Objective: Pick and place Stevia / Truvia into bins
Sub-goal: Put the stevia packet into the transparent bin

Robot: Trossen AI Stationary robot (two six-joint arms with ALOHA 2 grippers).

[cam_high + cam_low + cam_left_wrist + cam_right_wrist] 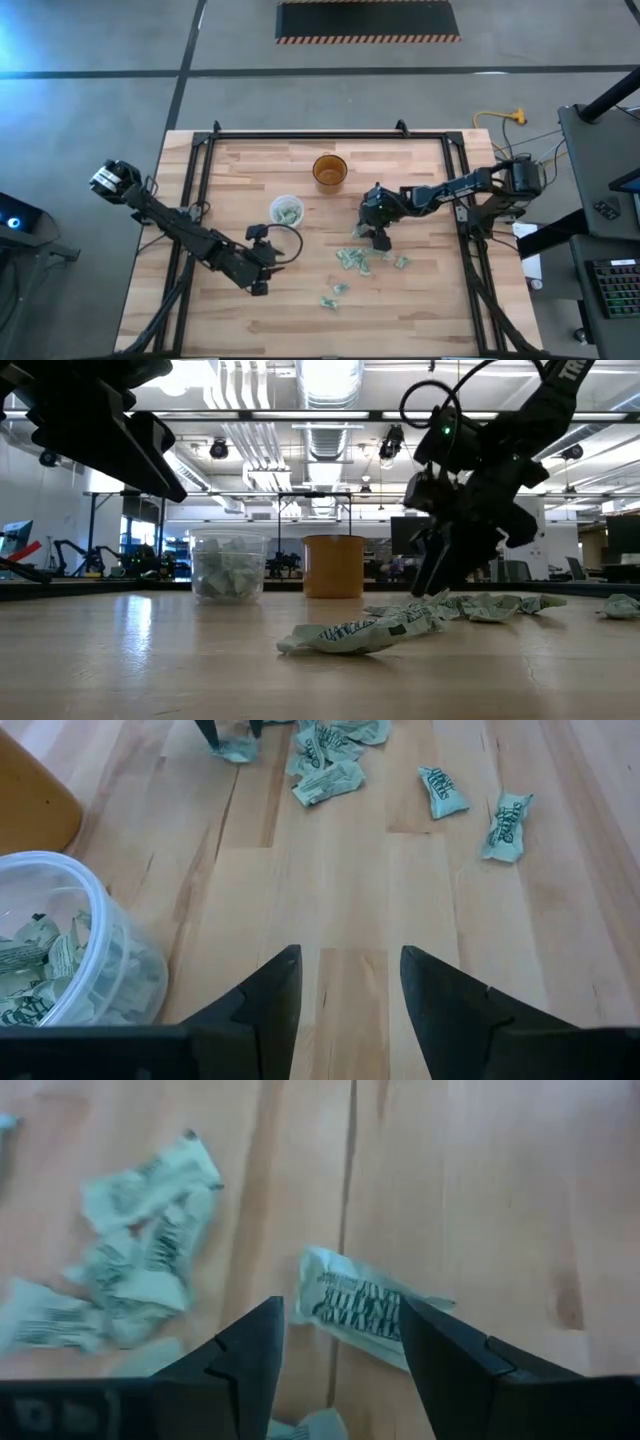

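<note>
Pale green and white Stevia sachets [352, 258] scattered loose on the wooden worktop [420, 300], one crumpled sachet [355, 1308] lying right between the spread fingers of the right claw [340, 1355], low over the pile. Probably not touching paper yet, hard to call from the low view. Clearly the pick step. Next up: drop down, straddle that one sachet, pinch, carry across to the translucent cup [287, 211], already holding several. Amber cup [329, 170] just beyond. Left claw [345, 995] parked beside the translucent cup, fingers apart, holding nothing.
</note>
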